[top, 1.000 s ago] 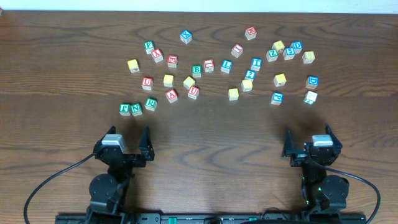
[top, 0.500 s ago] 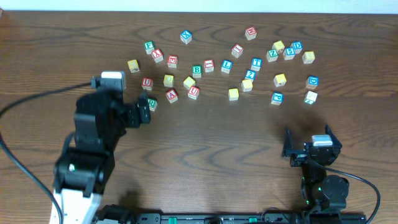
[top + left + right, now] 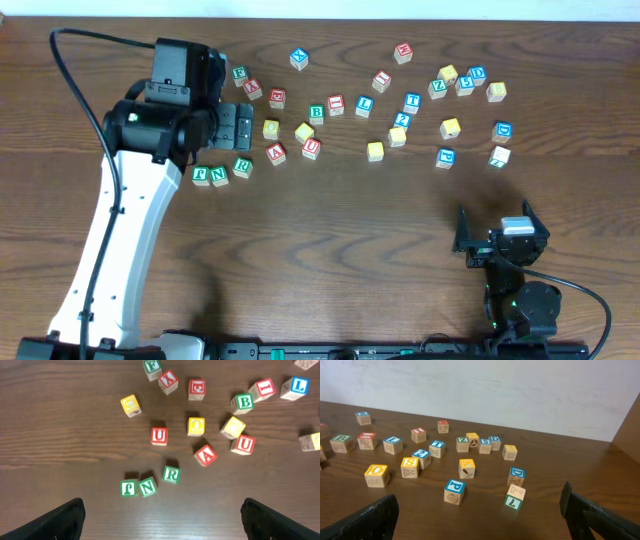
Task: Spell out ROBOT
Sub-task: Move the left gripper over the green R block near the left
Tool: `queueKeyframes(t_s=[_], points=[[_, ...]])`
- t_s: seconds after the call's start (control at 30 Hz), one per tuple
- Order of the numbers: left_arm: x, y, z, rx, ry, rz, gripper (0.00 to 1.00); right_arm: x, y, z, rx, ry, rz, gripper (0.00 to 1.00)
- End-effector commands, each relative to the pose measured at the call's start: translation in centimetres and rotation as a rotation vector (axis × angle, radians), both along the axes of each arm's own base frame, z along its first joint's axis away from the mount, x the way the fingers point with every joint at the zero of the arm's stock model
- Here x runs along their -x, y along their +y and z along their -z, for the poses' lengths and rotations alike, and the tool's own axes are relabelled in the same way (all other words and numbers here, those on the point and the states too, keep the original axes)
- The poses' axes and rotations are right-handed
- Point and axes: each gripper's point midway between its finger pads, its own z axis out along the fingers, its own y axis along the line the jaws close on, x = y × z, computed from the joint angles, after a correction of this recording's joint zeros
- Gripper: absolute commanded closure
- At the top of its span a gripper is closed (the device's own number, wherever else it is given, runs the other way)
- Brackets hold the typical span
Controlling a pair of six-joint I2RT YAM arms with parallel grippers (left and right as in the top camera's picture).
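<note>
The left end effector point(image 3: 242, 124) has swung far forward from its rest pose.

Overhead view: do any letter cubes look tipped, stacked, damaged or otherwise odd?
Nothing stands out. The cubes lie scattered on the table, each flat, none stacked or visibly damaged; some, like the yellow cube beside the B cube, sit turned.

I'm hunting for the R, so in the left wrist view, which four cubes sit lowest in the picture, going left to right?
green J cube → green N cube → green R cube → red A cube
</note>
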Motion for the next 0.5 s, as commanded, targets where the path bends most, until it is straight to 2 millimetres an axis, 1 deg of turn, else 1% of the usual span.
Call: queueKeyframes(t_s=[0.0,0.13,0.17,0.27,0.33,0.47], points=[[-0.7,0.1,-1.6,0.0,-0.056,0.005,0.02,0.0,0.1,0.2,0.011,0.005,-0.005,0.01],[-0.5,0.2,-1.4,-0.004,-0.044,0.008,0.02,0.0,0.1,0.2,0.01,0.005,-0.005,0.01],[-0.3,0.2,-0.9,-0.007,-0.023,0.008,0.02,0.0,0.1,0.2,0.011,0.005,-0.005,0.01],[-0.2,0.2,0.8,-0.018,0.043,0.007,0.02,0.0,0.1,0.2,0.011,0.005,-0.005,0.01],[-0.8,0.2,2.8,-0.026,0.099,0.007,0.02,0.0,0.1,0.2,0.011,0.005,-0.005,0.01],[-1.3,-0.3,5.5,-0.019,0.175,0.015,0.02,0.0,0.1,0.2,0.011,0.005,-0.005,0.01]])
